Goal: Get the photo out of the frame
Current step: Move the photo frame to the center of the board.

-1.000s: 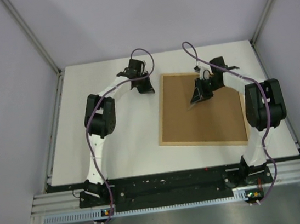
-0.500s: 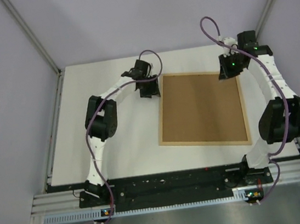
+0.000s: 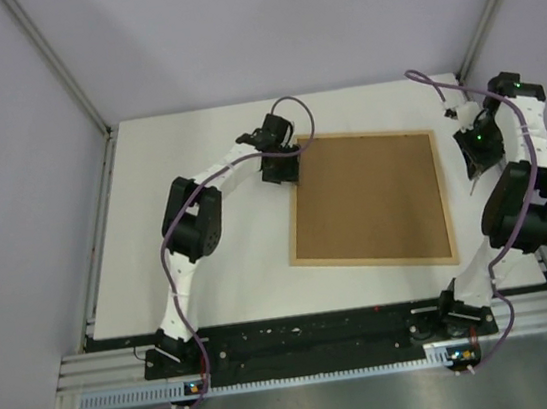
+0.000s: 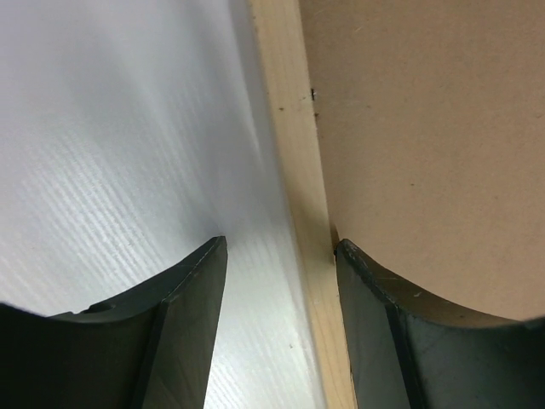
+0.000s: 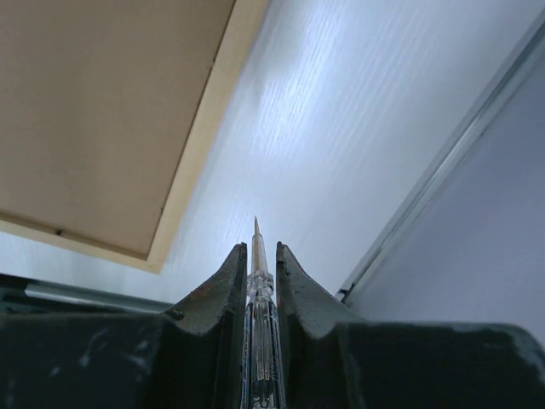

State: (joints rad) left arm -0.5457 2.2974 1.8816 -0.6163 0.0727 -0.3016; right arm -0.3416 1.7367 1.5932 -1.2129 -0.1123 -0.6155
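Left gripper [image 4: 278, 249], jaws apart, straddles the frame's [image 4: 294, 162] left edge; right gripper [image 5: 258, 249] clamps a pointed tool [image 5: 256, 234].
Frame face down near the table's [image 3: 221, 262] right edge, photo hidden; next, probably, put the tool down.

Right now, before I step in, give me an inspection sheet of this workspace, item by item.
Surface: white table, ribbed finish.
Job's things: frame lies flat, face down; brown backing board in place; photo not visible.
Clutter: nothing seen.
End effectors: left end effector open, fingers astride the frame's left border near its far corner; right end effector shut on a thin pointed tool, over the table to the right of the frame.
Cables: a purple cable loops off each wrist.
Surroundings: pale walls; metal rail at the near edge.
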